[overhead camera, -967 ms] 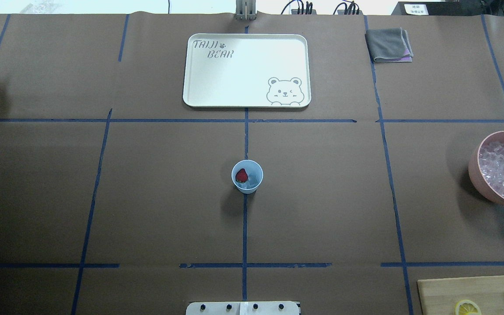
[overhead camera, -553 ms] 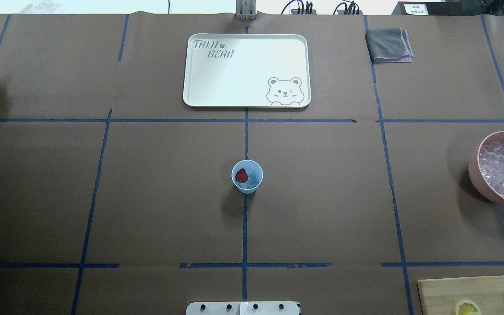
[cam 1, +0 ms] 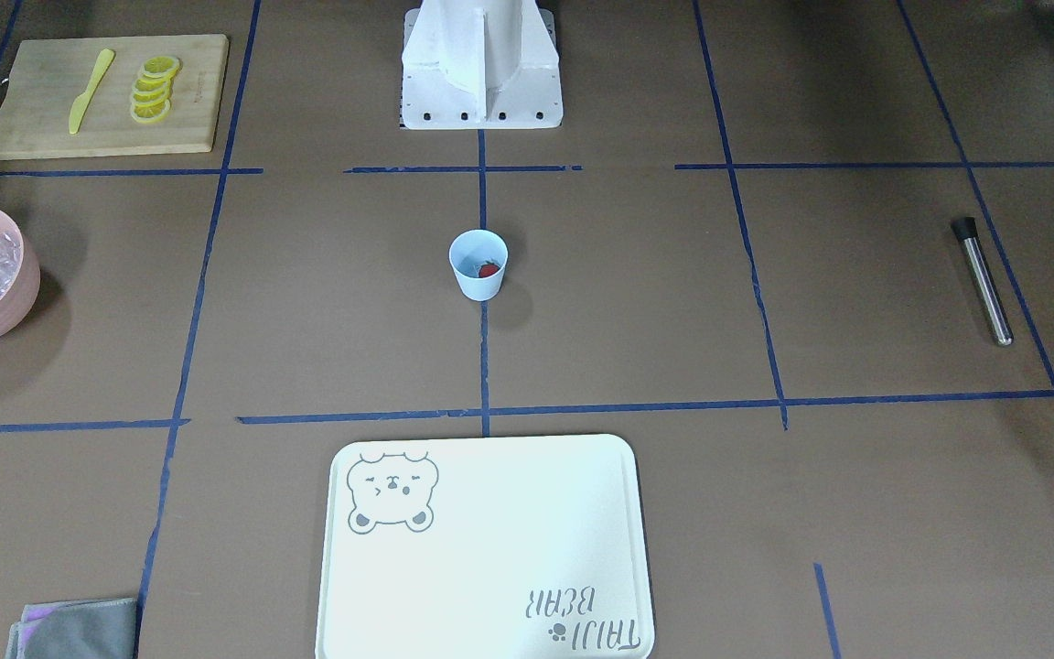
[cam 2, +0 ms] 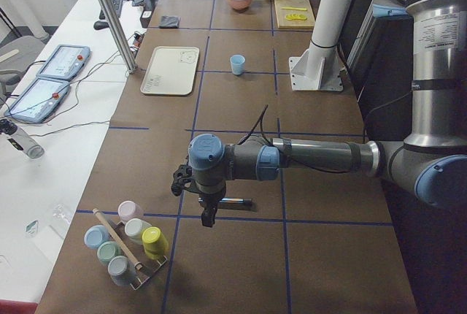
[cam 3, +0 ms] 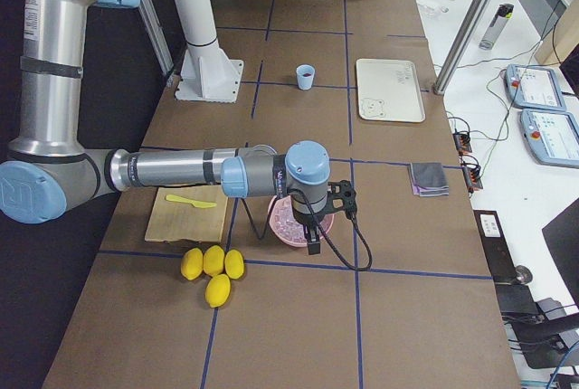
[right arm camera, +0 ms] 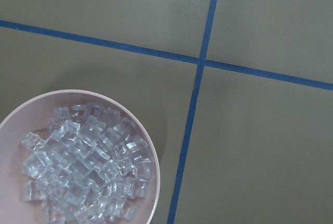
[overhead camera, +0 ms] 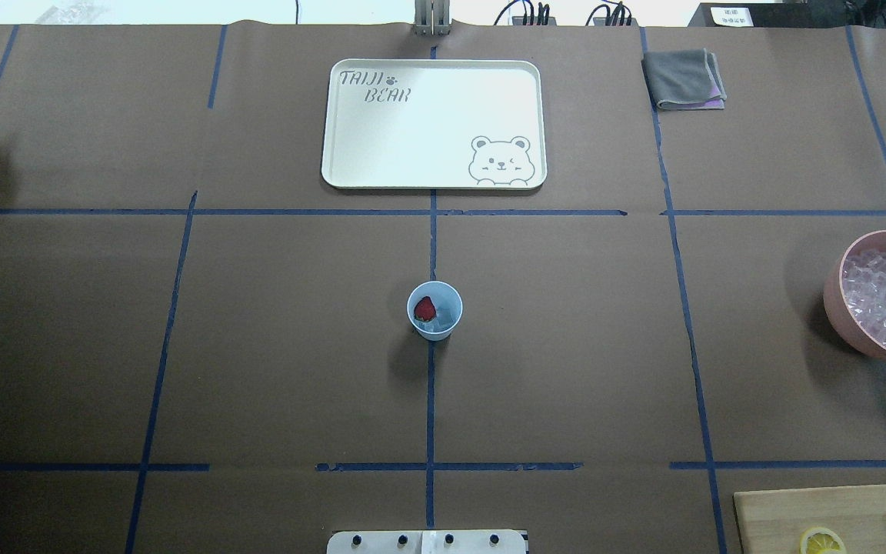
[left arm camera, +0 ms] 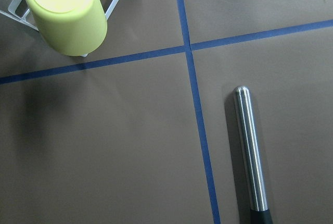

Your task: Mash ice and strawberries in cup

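Note:
The light blue cup (overhead camera: 434,310) stands upright at the table's middle and also shows in the front view (cam 1: 478,264). A red strawberry (overhead camera: 425,308) and clear ice (overhead camera: 443,318) lie inside it. More ice (right arm camera: 83,172) fills the pink bowl (overhead camera: 835,296). A steel rod with a black end (cam 1: 982,279) lies on the table, and the left wrist view shows it from above (left arm camera: 251,153). My left gripper (cam 2: 208,215) hangs over that rod. My right gripper (cam 3: 312,242) hangs over the pink bowl. I cannot tell whether either gripper is open or shut.
A white bear tray (overhead camera: 351,173) and a grey cloth (overhead camera: 683,78) lie at the far side. A cutting board (cam 1: 42,110) holds lemon slices and a yellow knife; whole lemons (cam 3: 213,267) lie beside it. A rack of pastel cups (cam 2: 128,244) stands at the left end.
The ice in the pink bowl looks the same. The cup, strawberry and tray have not moved.

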### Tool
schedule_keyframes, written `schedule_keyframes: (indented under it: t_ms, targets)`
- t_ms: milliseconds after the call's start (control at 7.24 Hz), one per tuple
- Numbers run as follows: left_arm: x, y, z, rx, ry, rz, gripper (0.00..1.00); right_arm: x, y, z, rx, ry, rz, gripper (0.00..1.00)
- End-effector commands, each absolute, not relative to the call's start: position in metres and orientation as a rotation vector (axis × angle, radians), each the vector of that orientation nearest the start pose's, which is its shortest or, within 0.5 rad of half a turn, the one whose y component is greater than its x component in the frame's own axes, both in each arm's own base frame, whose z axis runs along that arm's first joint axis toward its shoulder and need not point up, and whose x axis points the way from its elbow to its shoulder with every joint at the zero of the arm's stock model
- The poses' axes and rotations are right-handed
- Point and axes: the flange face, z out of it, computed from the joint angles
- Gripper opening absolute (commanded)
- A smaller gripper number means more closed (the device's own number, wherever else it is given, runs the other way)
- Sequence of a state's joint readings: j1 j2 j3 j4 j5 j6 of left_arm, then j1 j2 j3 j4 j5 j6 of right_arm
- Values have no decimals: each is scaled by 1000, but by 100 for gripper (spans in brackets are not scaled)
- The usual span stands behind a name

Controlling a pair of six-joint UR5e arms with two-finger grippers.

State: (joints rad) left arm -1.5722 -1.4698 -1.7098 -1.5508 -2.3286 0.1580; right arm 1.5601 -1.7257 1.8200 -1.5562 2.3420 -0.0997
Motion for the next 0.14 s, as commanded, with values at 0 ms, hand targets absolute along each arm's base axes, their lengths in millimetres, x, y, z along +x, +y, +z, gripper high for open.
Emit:
schedule_keyframes:
  t_ms: [0]
  targets:
    - [-66,-450,641,78,755,156,100,59,-432,604,141,-766,-148,99]
